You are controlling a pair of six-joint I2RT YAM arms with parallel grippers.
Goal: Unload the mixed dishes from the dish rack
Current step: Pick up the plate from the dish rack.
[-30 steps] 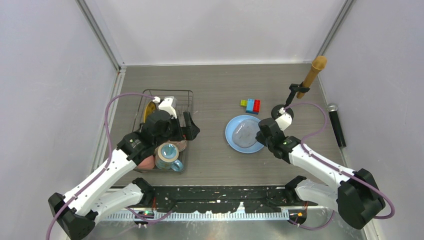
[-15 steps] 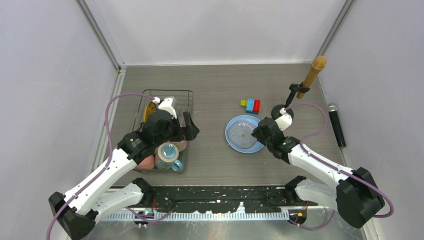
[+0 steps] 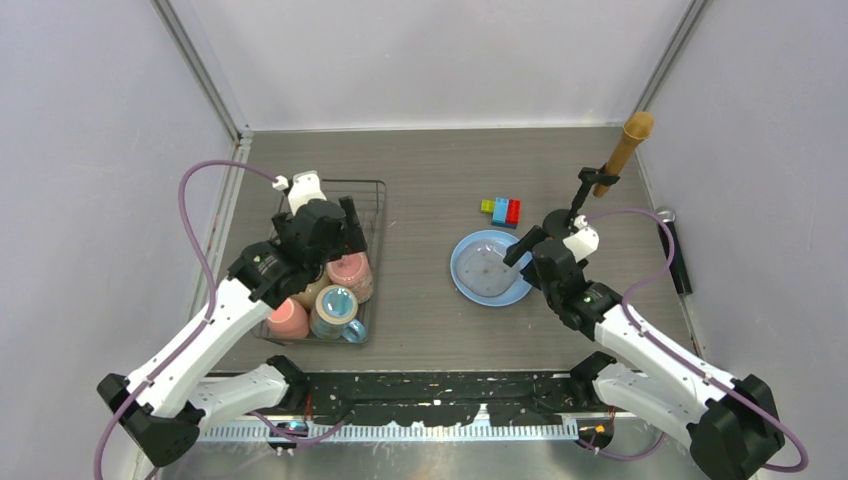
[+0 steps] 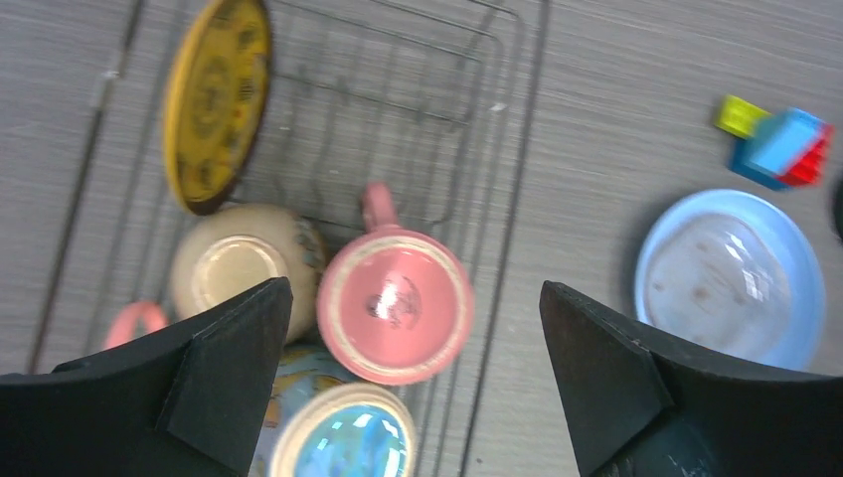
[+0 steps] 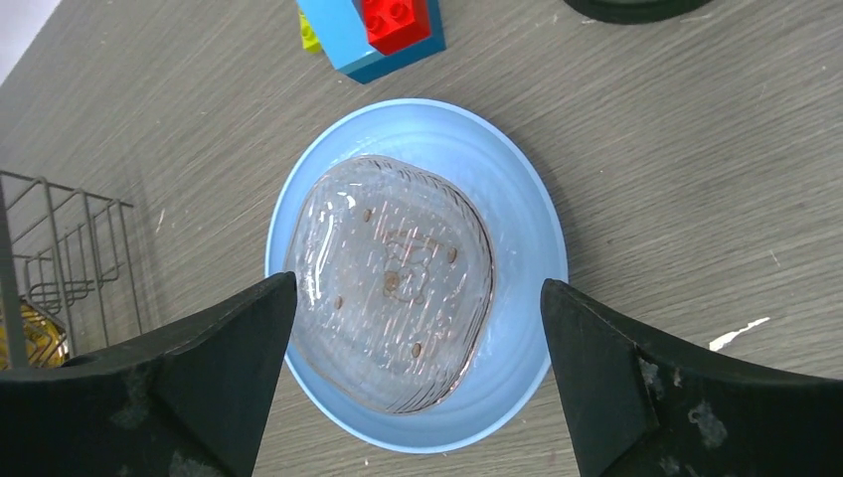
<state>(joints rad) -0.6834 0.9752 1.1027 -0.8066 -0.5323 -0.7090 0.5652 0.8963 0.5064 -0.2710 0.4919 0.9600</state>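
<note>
The black wire dish rack (image 3: 381,203) (image 4: 513,189) holds a yellow patterned plate (image 4: 216,99) on edge, an upturned beige cup (image 4: 242,270), an upturned pink mug (image 3: 350,272) (image 4: 396,308), a blue mug (image 3: 335,309) (image 4: 343,444) and a pink cup (image 3: 288,318). My left gripper (image 3: 335,240) (image 4: 413,288) hovers open above the pink mug, touching nothing. On the table to the right, the clear glass bowl (image 3: 487,266) (image 5: 393,268) sits inside the light blue plate (image 3: 463,285) (image 5: 522,214). My right gripper (image 3: 535,240) (image 5: 418,283) stands open above the glass bowl, holding nothing.
Coloured toy bricks (image 3: 502,211) (image 5: 373,30) lie just beyond the blue plate. A brown wooden handle (image 3: 626,145) leans in a black stand at the back right. A black cylinder (image 3: 675,250) lies along the right wall.
My right gripper has opened, let go of the glass bowl on the blue plate and drawn back. My left gripper has shifted toward the back of the rack, uncovering the pink mug.
</note>
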